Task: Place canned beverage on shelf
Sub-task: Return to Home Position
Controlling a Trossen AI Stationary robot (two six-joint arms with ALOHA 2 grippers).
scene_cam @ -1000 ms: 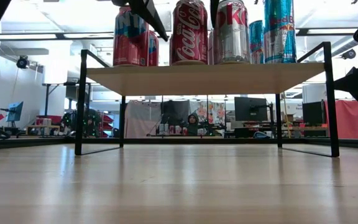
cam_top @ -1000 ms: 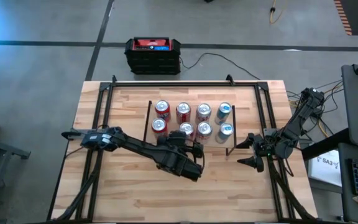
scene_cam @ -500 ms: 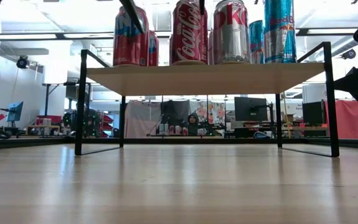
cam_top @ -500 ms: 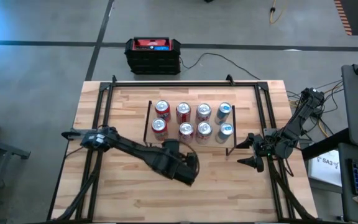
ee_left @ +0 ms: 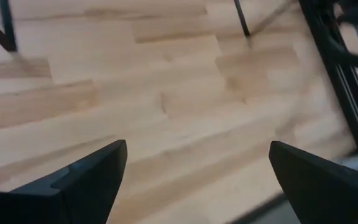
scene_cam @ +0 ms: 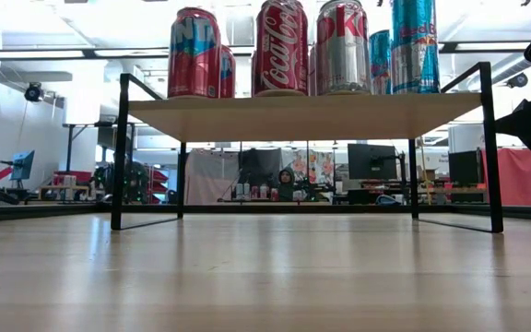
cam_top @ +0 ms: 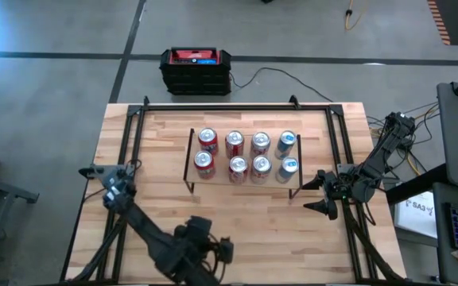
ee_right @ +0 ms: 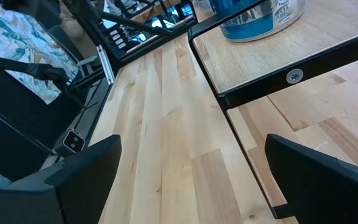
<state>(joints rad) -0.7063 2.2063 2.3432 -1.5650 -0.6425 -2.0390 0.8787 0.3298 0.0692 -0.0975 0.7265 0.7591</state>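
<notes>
We see 8 cans (cam_top: 234,141) standing on the shelf (scene_cam: 302,115) in 2 rows of 4. The shelf sits mid-table (cam_top: 293,238), a bit toward 12 o'clock. The left gripper (cam_top: 217,249) is at the table's 7 o'clock edge, fingers wide apart, holding nothing. The right gripper (cam_top: 312,195) waits at the shelf's 3 o'clock side, also spread wide and empty.

The low view's top edge crops the front cans (scene_cam: 280,46), which mostly hide the rear cans (scene_cam: 379,60).
</notes>
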